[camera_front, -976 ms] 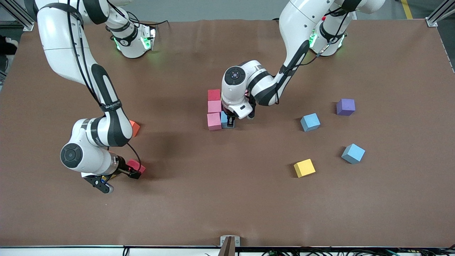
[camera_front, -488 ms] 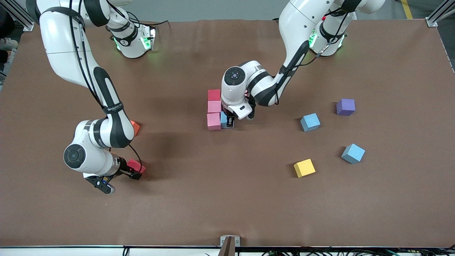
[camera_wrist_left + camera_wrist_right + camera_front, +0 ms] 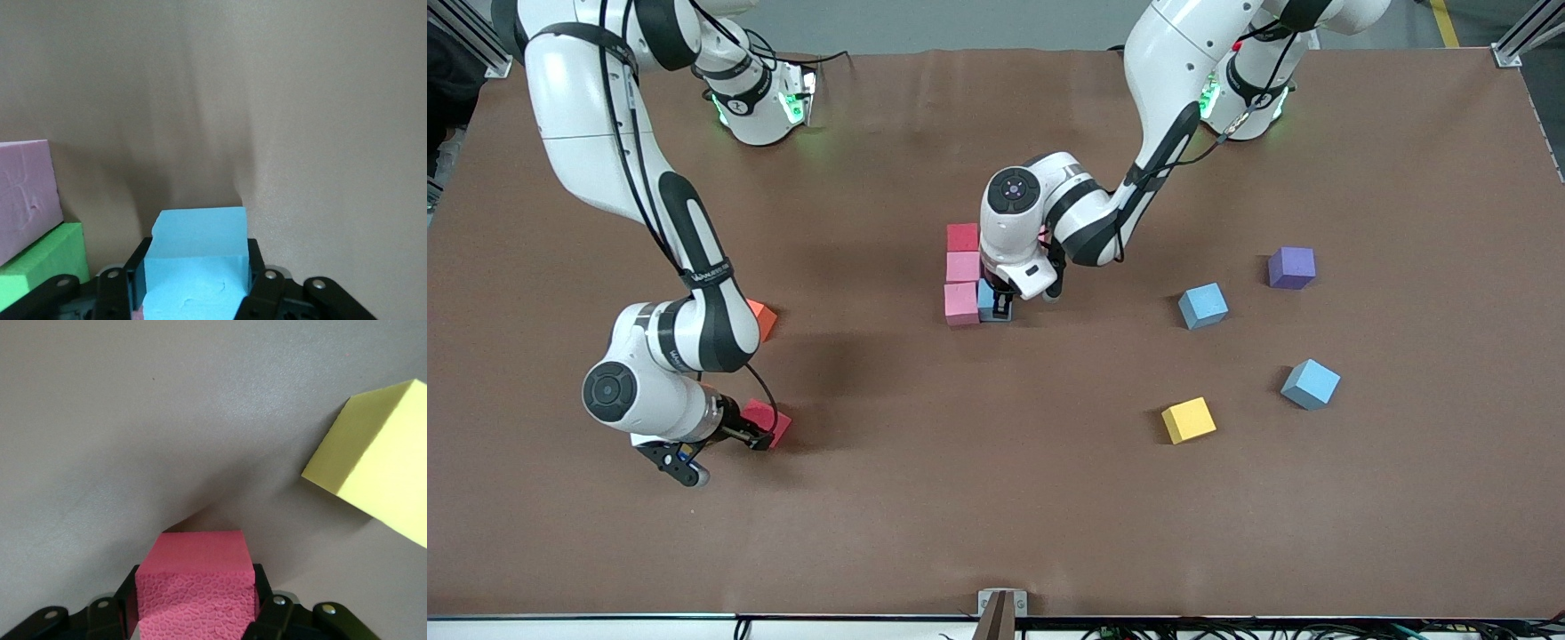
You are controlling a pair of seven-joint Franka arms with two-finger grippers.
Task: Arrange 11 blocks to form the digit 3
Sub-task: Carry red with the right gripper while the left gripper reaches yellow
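Front view: the left gripper [image 3: 1003, 305] stands low at the middle of the brown table [image 3: 996, 498], its jaws pinching a light blue cube [image 3: 987, 299]. This cube touches the side of a column of three cubes: a red cube [image 3: 962, 236] farthest from the front camera, a pink cube [image 3: 963, 266] in the middle and a second pink cube [image 3: 961, 303] nearest. In the left wrist view a green cube [image 3: 40, 263] lies just beside the held cube.

The right gripper [image 3: 758, 436] is down at the right arm's end of the table, its jaws closing around a second red cube [image 3: 768, 420]. An orange cube [image 3: 763, 319] peeks out from under the right arm, farther from the front camera. In the right wrist view a yellow cube [image 3: 373, 473] sits near the red one.

Toward the left arm's end, apart from one another, lie a purple cube [image 3: 1292, 267], two more light blue cubes [image 3: 1203, 305] [image 3: 1311, 383] and another yellow cube [image 3: 1188, 420], the last nearest the front edge.
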